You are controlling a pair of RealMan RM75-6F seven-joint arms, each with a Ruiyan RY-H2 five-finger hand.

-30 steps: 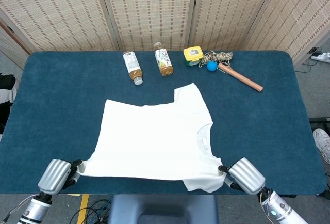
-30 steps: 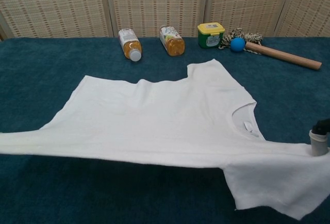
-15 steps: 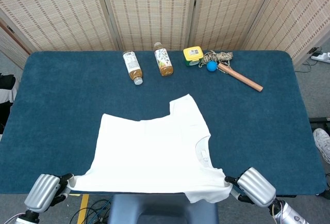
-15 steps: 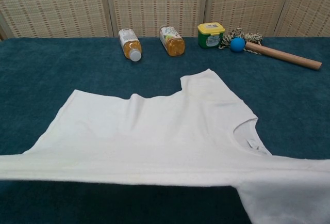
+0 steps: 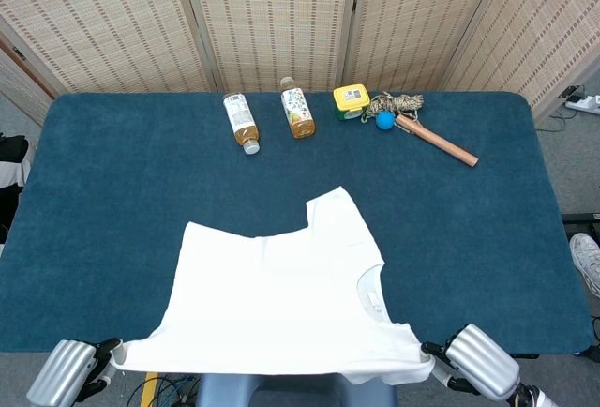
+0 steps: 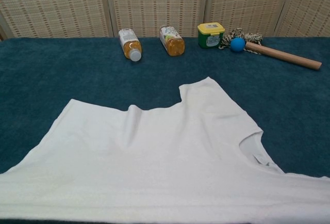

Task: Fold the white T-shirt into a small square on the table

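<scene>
The white T-shirt point(image 5: 281, 299) lies spread flat on the blue table point(image 5: 112, 191), collar point(image 5: 370, 290) to the right and one sleeve point(image 5: 333, 215) pointing to the far side. Its near edge is stretched taut past the table's front edge. My left hand point(image 5: 67, 384) grips the near-left corner and my right hand point(image 5: 473, 374) grips the near-right corner, both just past the table's front edge. In the chest view the T-shirt point(image 6: 154, 167) fills the lower half, and neither hand shows there.
Two bottles point(image 5: 241, 123) point(image 5: 296, 107) lie at the back of the table. To their right sit a yellow-lidded tub point(image 5: 350, 99), a blue ball point(image 5: 384, 120), a rope bundle point(image 5: 401, 102) and a wooden stick point(image 5: 439, 142). Woven screens stand behind.
Both hands have drawn back toward me, dragging the T-shirt toward the table's front edge. Its far sleeve and hem have slid nearer.
</scene>
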